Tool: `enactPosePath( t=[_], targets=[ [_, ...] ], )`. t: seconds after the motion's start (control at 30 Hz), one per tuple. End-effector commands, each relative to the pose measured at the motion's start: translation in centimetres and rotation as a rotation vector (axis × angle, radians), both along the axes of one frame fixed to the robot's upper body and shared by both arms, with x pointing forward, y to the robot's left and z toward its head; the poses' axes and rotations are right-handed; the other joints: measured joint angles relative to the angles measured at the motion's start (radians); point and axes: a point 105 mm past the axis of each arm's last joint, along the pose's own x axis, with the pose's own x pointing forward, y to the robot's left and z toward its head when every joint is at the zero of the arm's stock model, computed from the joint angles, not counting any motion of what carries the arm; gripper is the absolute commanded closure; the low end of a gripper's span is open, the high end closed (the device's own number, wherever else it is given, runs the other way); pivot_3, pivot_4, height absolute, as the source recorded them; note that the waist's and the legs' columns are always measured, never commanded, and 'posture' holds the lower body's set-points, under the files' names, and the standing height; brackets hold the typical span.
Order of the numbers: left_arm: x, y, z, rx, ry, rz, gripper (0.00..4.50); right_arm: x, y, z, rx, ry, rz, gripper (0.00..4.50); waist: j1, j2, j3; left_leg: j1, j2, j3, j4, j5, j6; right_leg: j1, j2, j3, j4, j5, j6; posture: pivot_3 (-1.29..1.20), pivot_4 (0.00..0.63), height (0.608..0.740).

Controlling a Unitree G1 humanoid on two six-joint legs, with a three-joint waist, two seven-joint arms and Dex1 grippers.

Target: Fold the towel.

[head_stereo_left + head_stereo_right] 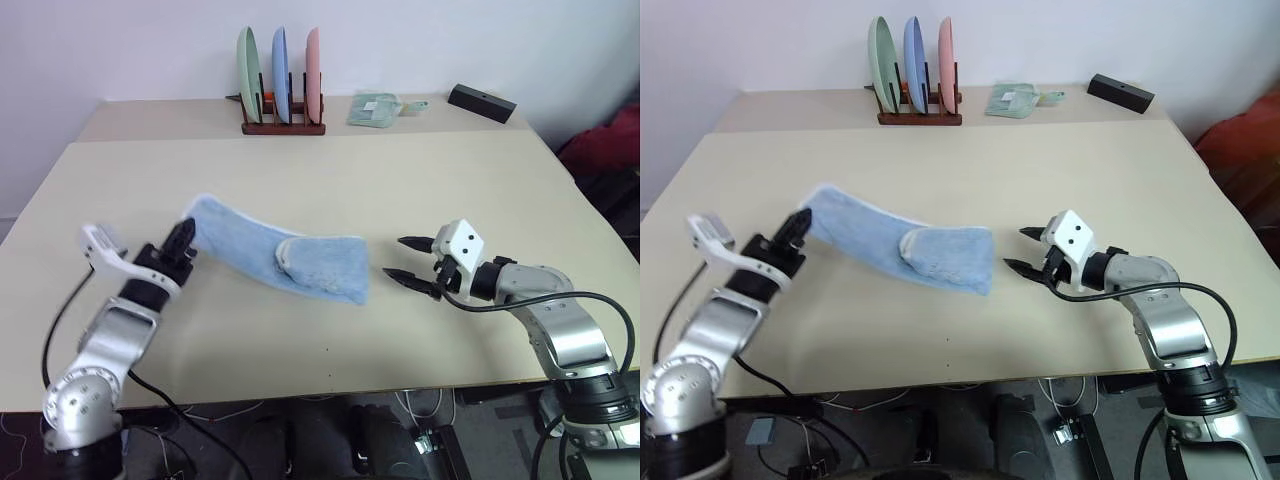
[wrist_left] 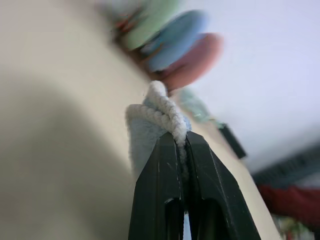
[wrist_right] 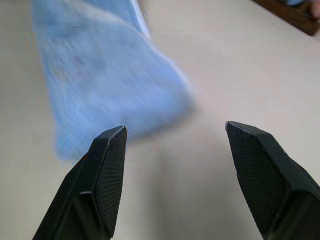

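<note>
Left eye view: the towel (image 1: 285,256) lies mid-surface (image 1: 330,180), its left end raised by the left end effector (image 1: 184,240). The right end effector (image 1: 410,262) hangs wide and empty just beside its right edge. Judged best: carry the corner low over that edge; room is ample.

Left wrist view: fingers (image 2: 160,170) pinch the piped edging (image 2: 167,112).

Right wrist view: open fingers (image 3: 107,175) face the towel's end.

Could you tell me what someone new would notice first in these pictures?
Probably the blue towel in the middle of the table, one end pinched and lifted by the left gripper. The right gripper is open just beside its other end. Three coloured plates stand in a rack at the far edge.
</note>
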Motion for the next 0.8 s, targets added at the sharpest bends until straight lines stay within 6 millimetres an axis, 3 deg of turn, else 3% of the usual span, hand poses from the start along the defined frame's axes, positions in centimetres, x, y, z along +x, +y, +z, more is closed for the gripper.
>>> enactPosePath(
  t=[0.03,0.2,0.3,0.53,0.67,0.8],
  targets=[
    [-0.2,-3.5,1.6,0.206,-0.077,-0.243,4.45,0.4,-0.8,0.9,0.005,-0.051,-0.019,1.27,0.000,0.000,0.000,0.000,0.000,0.000,0.000,0.000,0.000,0.000,0.000,0.000,0.000,0.000,0.000,0.00,0.150,0.740],
    [-2.3,-10.7,0.5,0.499,-0.127,-0.649,4.45,0.4,-0.3,0.3,0.018,-0.049,-0.011,1.27,0.003,0.000,0.000,-0.001,-0.001,0.000,0.000,0.000,0.000,0.000,0.000,0.000,-0.001,0.000,0.000,0.00,0.150,0.740],
    [-3.2,-13.4,-1.7,0.622,-0.113,-0.798,4.45,0.3,0.1,0.0,0.023,-0.048,-0.012,1.27,-0.001,0.000,0.000,0.000,-0.001,0.000,0.000,0.000,0.000,0.000,0.000,0.001,-0.001,0.001,0.002,0.00,0.150,0.740],
    [-2.7,-14.8,-5.5,0.742,-0.005,-0.834,4.45,0.0,0.7,0.0,0.032,-0.056,-0.015,1.27,0.000,0.000,0.000,0.000,0.001,0.000,-0.001,0.000,-0.001,0.000,0.002,0.001,0.000,0.001,0.002,0.00,0.150,0.740],
    [-1.0,-14.6,-6.0,0.734,0.030,-0.736,4.45,-0.5,1.3,-0.3,0.039,-0.048,-0.006,1.27,0.002,0.000,0.000,0.000,0.001,0.000,0.000,0.000,-0.001,0.000,0.001,0.001,0.000,0.001,0.003,0.00,0.150,0.740],
    [-0.8,-15.2,-6.4,0.690,0.044,-0.723,4.45,-0.5,1.8,-0.4,0.036,-0.044,0.002,1.27,0.002,0.000,0.000,0.000,0.000,0.000,0.000,0.000,0.000,0.000,0.000,0.001,0.000,0.002,0.004,0.00,0.150,0.740]
  ],
)
